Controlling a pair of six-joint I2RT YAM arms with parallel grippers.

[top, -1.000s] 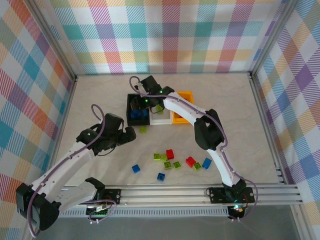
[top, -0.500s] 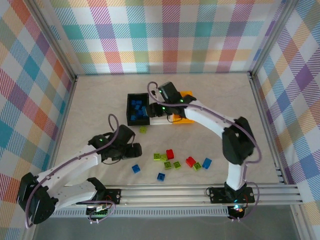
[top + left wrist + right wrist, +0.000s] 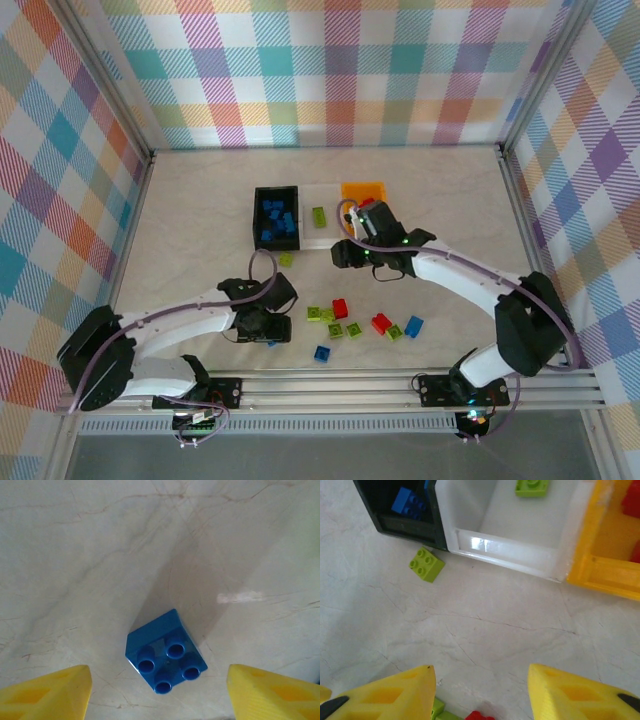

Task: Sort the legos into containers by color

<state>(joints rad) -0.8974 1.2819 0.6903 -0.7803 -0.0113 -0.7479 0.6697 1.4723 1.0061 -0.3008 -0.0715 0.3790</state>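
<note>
- Bare desk (image 3: 100, 540) all round the blue brick (image 3: 165, 652); clear gaps between it and the fingers (image 3: 50, 692) either side.
- Bins (image 3: 510, 549) wall off the far side; green brick (image 3: 426, 564) lies just before them.

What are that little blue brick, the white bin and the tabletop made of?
Blue brick: hard moulded plastic, slightly glossy; its crisp studs catch light. White bin: smooth plastic, probably; bright glare on its wall. Tabletop: pale veined marble look, possibly a printed laminate.

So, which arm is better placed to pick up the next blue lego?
Left. Its fingers straddle a blue lego on the table, open. The right fingers hover in front of the white container, with no blue lego between them.
</note>
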